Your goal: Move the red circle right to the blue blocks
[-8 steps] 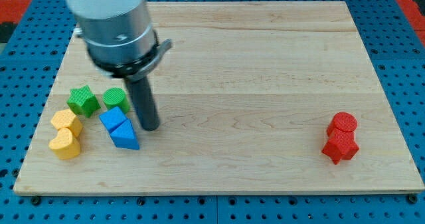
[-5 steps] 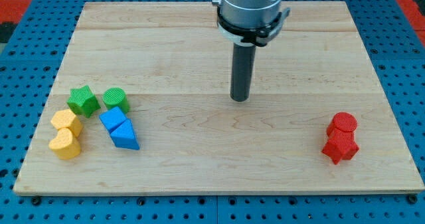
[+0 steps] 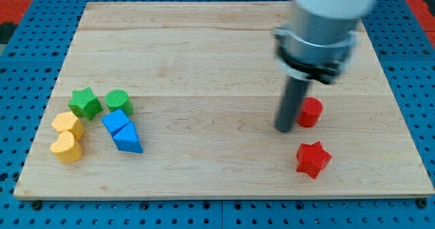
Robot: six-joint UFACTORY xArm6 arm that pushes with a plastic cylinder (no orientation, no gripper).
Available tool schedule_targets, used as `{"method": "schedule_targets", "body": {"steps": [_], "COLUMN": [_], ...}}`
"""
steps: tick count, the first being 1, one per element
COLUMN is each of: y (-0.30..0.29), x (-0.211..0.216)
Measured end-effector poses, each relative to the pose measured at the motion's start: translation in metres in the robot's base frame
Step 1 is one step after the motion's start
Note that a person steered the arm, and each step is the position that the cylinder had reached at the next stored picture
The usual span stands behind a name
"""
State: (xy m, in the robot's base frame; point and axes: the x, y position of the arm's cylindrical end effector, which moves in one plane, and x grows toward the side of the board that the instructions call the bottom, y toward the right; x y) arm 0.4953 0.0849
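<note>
While bare and gripping nothing, my tip (image 3: 284,128) sits left of the red circle (image 3: 310,112), on the same side as the 2 blue blocks (image 3: 122,130).

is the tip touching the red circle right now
Cannot tell. In the camera view my tip sits just at the view's left of the red circle; the rod overlaps the circle's edge, so no gap or contact shows plainly.
</note>
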Motion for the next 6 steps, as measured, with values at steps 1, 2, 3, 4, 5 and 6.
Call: {"method": "schedule_targets", "body": {"steps": [1, 2, 3, 4, 5, 6], "y": [0.1, 0.1, 0.183, 0.208, 0.145, 0.022], "x": [-0.003, 0.003, 0.006, -0.012, -0.028, -0.042]}}
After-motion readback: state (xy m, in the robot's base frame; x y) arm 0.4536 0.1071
